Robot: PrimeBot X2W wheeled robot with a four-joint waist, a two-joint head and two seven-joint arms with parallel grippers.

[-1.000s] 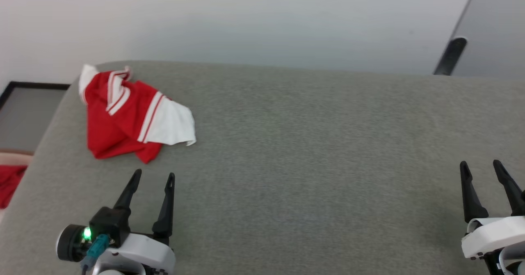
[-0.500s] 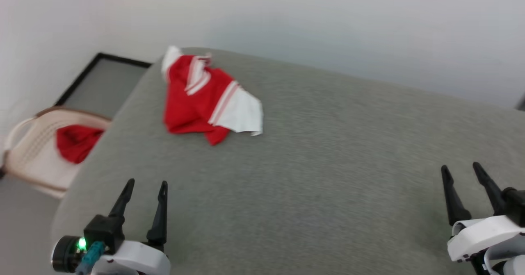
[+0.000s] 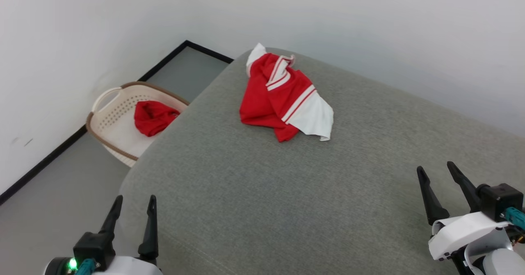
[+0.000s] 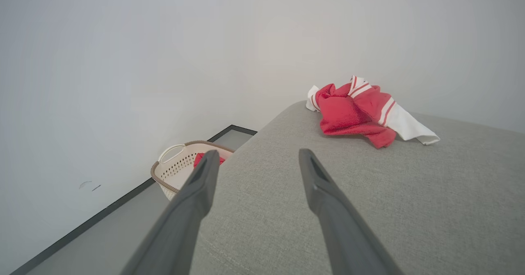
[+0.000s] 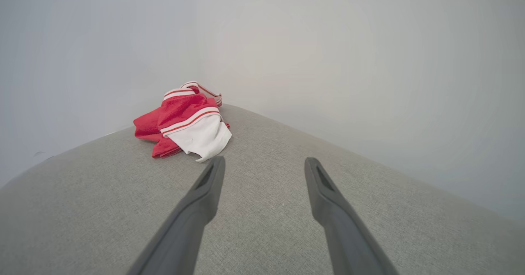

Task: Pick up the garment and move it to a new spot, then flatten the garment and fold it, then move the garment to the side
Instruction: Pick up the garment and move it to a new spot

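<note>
A grey woven-fabric worktop (image 3: 287, 193) with a rounded corner stands close to a plain white wall (image 3: 369, 17). Beside that corner is grey floor (image 3: 49, 217) edged with a black skirting line. The garment, a red jersey shirt with white sleeve panels and red-and-white striped bands (image 3: 262, 103), lies crumpled on the worktop at its far corner, well apart from both arms.

On the floor by the corner sits a cream perforated plastic basket with a brown rim (image 3: 107, 96), holding a plain red cloth (image 3: 154, 117). The left wrist view takes in this basket past the worktop's edge. The right wrist view looks across the fabric at the shirt's white panel, where two walls meet behind it.

The left gripper (image 3: 135, 198) and right gripper (image 3: 435, 166) hover with jaws spread wide, holding nothing.

Since a second ago the head camera has swung left, bringing the basket into view. The shirt's heap is unchanged.
</note>
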